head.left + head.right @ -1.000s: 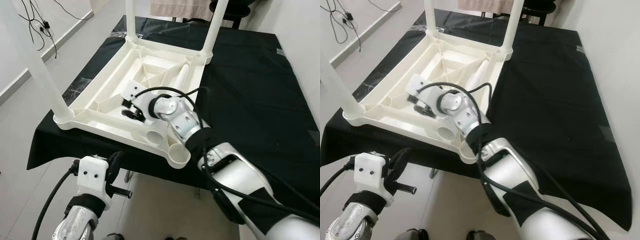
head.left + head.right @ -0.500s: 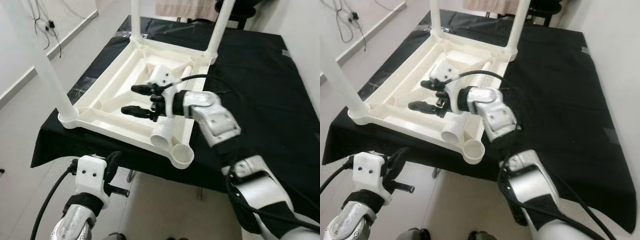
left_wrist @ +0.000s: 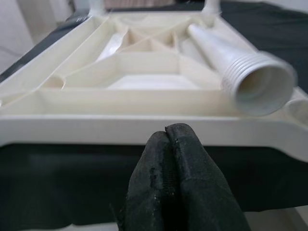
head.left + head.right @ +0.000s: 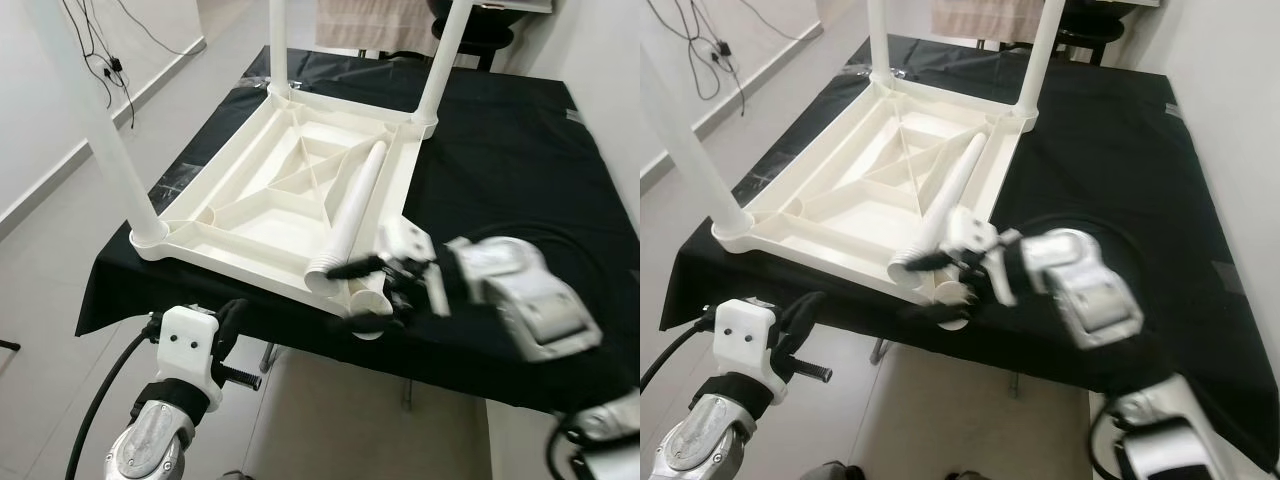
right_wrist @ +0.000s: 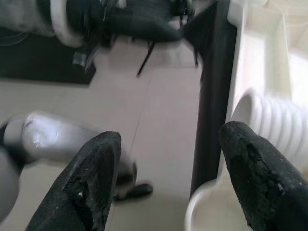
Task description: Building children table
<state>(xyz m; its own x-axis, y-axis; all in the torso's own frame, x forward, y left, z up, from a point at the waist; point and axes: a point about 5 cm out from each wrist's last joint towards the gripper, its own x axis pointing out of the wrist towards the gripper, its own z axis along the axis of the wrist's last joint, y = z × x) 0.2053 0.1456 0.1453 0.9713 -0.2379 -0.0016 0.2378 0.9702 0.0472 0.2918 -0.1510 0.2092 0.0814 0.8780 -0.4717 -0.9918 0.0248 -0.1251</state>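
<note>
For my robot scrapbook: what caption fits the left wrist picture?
Shut left gripper waits before the upside-down white table, loose leg lying inside.

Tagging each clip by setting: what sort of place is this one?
Probably an indoor room set up as a workspace, not clearly lived in. A table under a black cloth holds the upturned white children's table, the floor is pale tile, and cables trail along a white wall.

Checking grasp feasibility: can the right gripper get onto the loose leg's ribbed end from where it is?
Probably yes. The right gripper is open at the near corner of the upturned tabletop, right by the loose leg's ribbed end, which overhangs the rim with nothing between.
</note>
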